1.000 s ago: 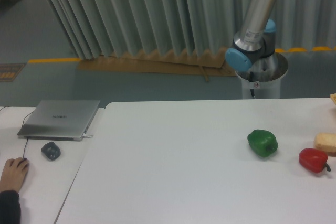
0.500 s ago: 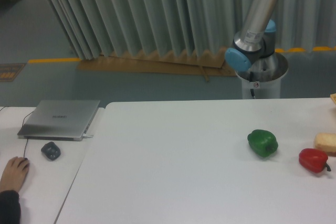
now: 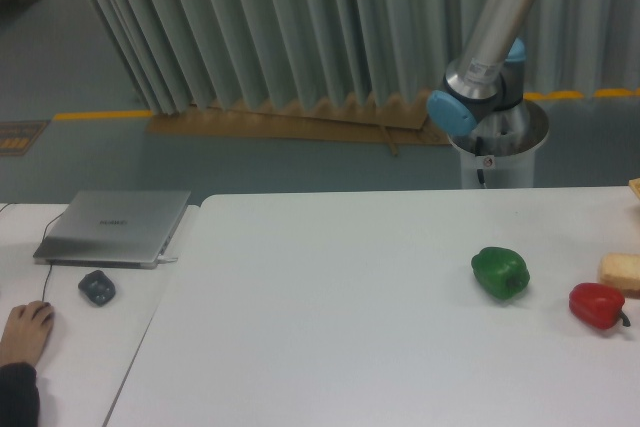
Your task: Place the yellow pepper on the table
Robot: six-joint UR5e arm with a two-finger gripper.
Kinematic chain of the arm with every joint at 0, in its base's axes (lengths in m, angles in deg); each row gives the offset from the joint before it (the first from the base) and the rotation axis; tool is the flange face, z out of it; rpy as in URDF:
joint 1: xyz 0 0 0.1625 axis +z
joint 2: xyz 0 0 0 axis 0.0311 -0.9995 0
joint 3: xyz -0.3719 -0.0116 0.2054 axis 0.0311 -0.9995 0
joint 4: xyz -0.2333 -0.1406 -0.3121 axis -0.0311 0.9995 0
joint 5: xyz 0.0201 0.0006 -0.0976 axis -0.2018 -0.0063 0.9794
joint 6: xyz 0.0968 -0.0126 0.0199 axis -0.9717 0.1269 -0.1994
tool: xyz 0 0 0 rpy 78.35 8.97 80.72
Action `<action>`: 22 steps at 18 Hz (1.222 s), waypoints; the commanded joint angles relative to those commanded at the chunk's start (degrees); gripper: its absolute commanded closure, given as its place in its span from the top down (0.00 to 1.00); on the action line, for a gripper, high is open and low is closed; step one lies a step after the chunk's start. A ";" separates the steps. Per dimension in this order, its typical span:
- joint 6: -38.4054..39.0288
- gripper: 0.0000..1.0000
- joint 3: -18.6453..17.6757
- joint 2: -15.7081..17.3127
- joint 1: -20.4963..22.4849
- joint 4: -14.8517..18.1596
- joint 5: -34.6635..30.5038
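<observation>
Camera view: the robot arm [image 3: 490, 42] rises from its round pedestal [image 3: 497, 152] behind the far edge of the tabletop [image 3: 330, 327]. From the blue-capped joint just above the pedestal, a silver link slants up and to the right, reaching another blue joint at the top edge of the picture, where the arm runs out of the frame. The tool is out of sight above that edge, so whether its fingers are spread or pressed together cannot be told. The yellow pepper does not show anywhere in the picture either.

On the white tabletop, toward its right side, a green pepper [image 3: 500, 272] lies alone. A red pepper [image 3: 597, 305] sits further right and a little nearer the camera, apart from the green one. Just behind the red pepper, at the right edge, is a pale tan block [image 3: 620, 272], partly cut off.

To the left stands a narrower white desk [image 3: 90, 347] with a closed grey laptop [image 3: 115, 227], a dark mouse [image 3: 96, 287] near it, and a person's hand [image 3: 25, 332] resting at the lower left corner. Pleated grey curtains [image 3: 250, 22] hang behind.
</observation>
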 joint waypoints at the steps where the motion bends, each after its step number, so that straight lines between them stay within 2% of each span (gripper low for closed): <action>1: 0.09 0.51 0.09 0.09 -0.09 0.00 0.00; 7: 0.87 0.49 0.44 0.52 -0.27 0.26 -0.09; 11: 1.41 0.49 0.79 3.68 -1.49 0.88 0.00; 14: 1.41 0.49 1.23 6.23 -3.86 4.38 -0.18; 19: 1.32 0.45 1.41 13.08 -8.78 12.03 -0.35; 22: 1.76 0.45 0.97 15.81 -13.96 13.80 -3.06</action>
